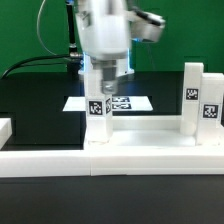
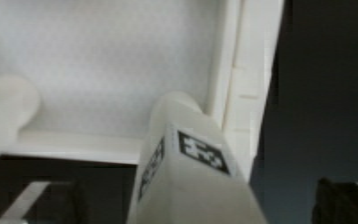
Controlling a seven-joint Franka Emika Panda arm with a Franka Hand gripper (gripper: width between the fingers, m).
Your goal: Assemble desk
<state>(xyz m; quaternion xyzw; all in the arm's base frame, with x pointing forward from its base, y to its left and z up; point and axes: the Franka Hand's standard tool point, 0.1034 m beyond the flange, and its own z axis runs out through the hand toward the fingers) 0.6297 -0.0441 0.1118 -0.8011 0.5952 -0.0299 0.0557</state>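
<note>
White desktop [image 1: 110,157] lies flat on the black desk [image 1: 30,95]; three legs stand in it. The pincer [image 1: 104,78] is open above one upright leg [image 1: 97,110], likely to seat it.

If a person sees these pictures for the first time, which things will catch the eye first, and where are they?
First comes the gripper in the middle of the exterior view, reaching straight down toward an upright white leg with a black-and-white tag, which stands on the desk top. Next, two more tagged legs stand upright together toward the exterior view's right. Behind, the marker board lies flat on the black table.
</note>
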